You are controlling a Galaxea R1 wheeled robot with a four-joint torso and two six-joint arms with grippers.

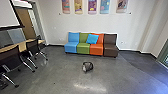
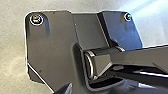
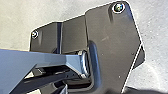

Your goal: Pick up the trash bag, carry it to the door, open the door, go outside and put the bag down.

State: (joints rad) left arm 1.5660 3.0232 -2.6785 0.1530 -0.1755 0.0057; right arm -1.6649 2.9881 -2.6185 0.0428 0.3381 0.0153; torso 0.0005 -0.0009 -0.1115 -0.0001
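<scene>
We had a polished grey concrete floor (image 1: 62,65) spread all around us, and a broad white wall (image 1: 140,25) stood beyond it at twelve o'clock. Against the foot of that wall we saw a row of armless padded seats (image 1: 83,48) in blue, green, orange and brown, side by side. A long, pale wood tabletop (image 1: 22,46) reached in from ten o'clock, black chairs with shiny metal legs (image 1: 10,58) standing along it. Also toward ten o'clock were a brown door (image 1: 28,23) and, nearer us, a white screen edged in black (image 1: 7,15). Five colourful hanging panels (image 1: 92,6) lined the wall above the seats, and a bright blue square cushion (image 1: 92,39) leaned where green met orange. Our small, rounded dark trash bag with a paler patch (image 1: 87,67) sat on the floor at twelve o'clock, well apart from the seats. We could not tell whether our left claw (image 2: 67,89) or right claw (image 3: 64,90) was released or clenched.
</scene>
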